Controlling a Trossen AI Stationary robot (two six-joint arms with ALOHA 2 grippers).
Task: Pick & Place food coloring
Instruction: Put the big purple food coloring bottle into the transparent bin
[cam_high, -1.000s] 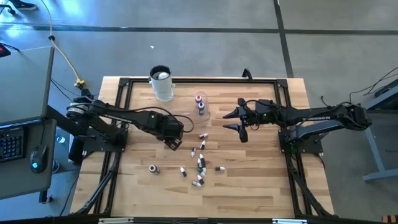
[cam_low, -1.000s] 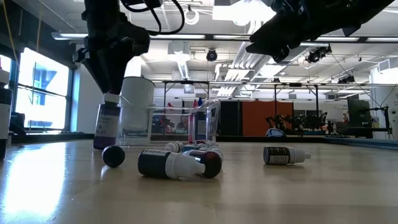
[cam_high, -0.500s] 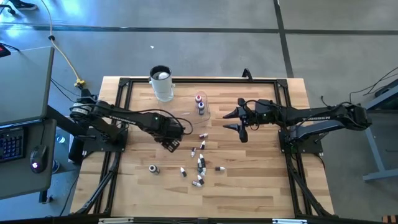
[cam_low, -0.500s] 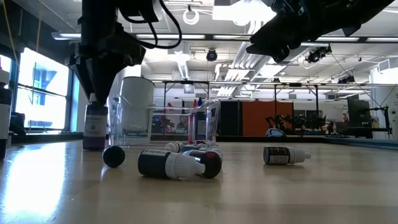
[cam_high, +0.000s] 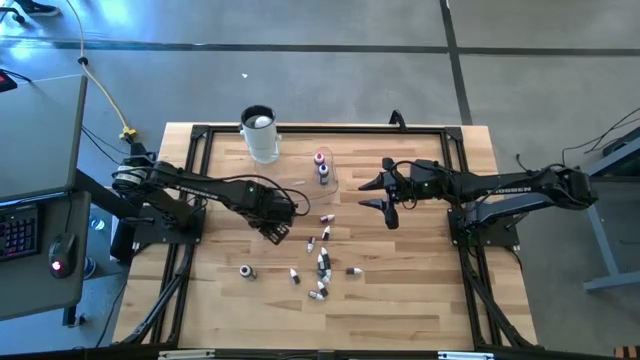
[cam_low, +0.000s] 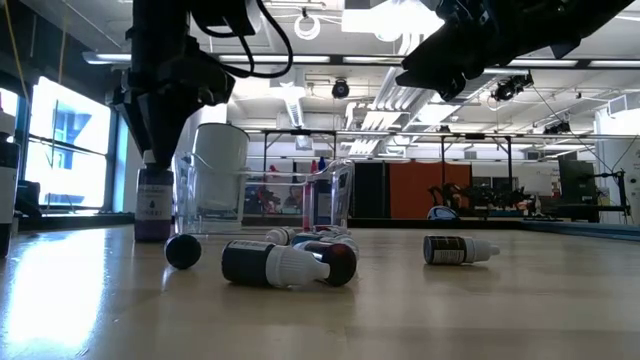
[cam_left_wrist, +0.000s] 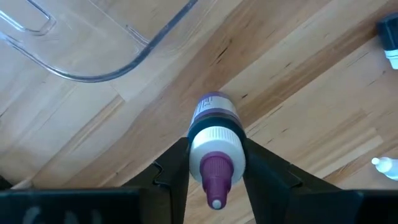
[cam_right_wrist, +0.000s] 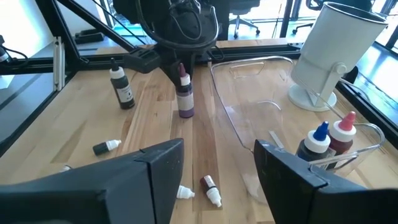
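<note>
Wooden table (cam_high: 420, 280): left tool (cam_left_wrist: 214, 163) grips upright purple bottle (cam_left_wrist: 213, 134).

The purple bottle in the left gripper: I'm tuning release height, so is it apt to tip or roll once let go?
The purple bottle is tall and narrow on a small base, so a nudge would probably topple it. It is round like the bottles lying on the table, so it could roll if it tipped over. The left gripper pinches just its neck, so it might swing.

White lettering runs along the right arm (cam_high: 510, 186), too small to read. The bottle label (cam_left_wrist: 205, 107) print is illegible.
</note>
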